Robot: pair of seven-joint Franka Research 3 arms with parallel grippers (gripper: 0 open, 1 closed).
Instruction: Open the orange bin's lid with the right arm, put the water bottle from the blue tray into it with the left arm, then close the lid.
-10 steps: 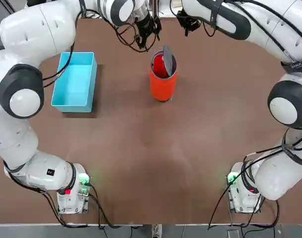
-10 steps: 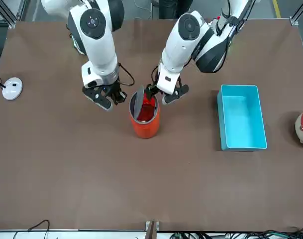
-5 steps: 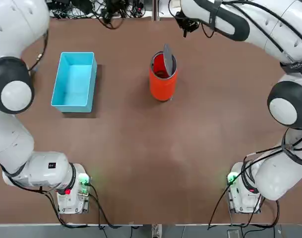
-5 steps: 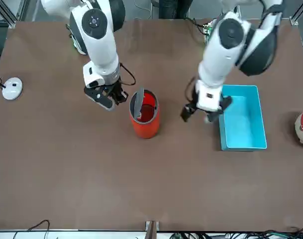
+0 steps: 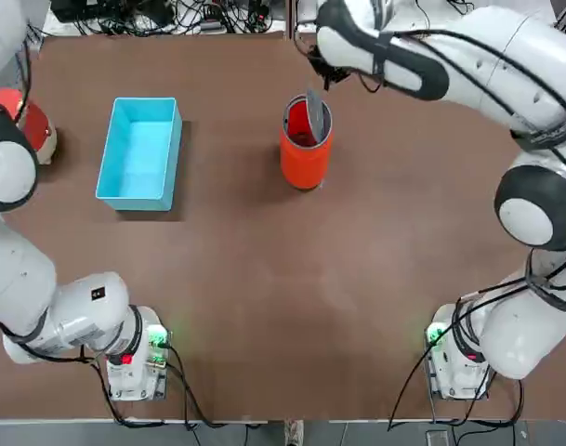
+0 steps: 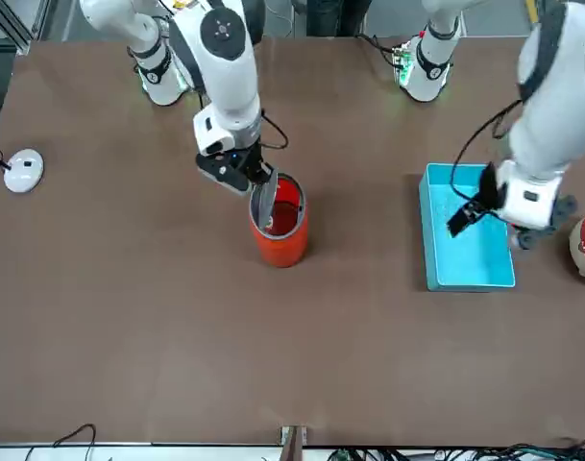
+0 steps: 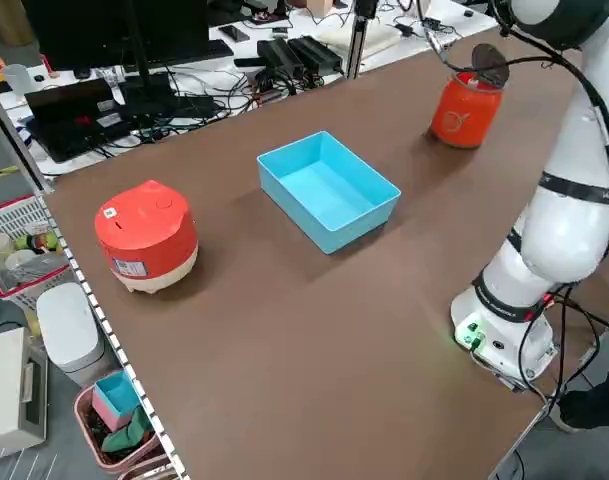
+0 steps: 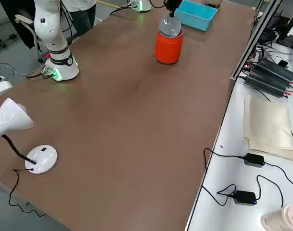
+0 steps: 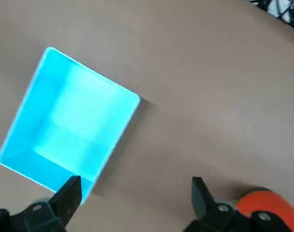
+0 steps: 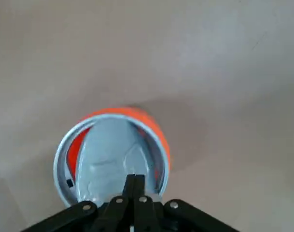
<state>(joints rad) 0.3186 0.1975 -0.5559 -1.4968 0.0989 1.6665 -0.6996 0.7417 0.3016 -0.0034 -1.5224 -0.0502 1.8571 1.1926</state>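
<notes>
Right gripper point(image 6: 256, 179), fingers pressed together, sits at the upright lid point(image 6: 264, 200) atop the bin point(image 6: 281, 237); push it down gently. Left gripper point(image 9: 132, 193) hangs spread wide above the tray point(image 6: 465, 230).

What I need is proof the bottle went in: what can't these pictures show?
Bin inside: partly hidden by the tilted lid in top, front and right wrist views; no bottle shows anywhere.
Right gripper: fingertips meet at the lid's rim in its wrist view; an actual pinch is unclear.
Left gripper, open: outside the top view.
</notes>
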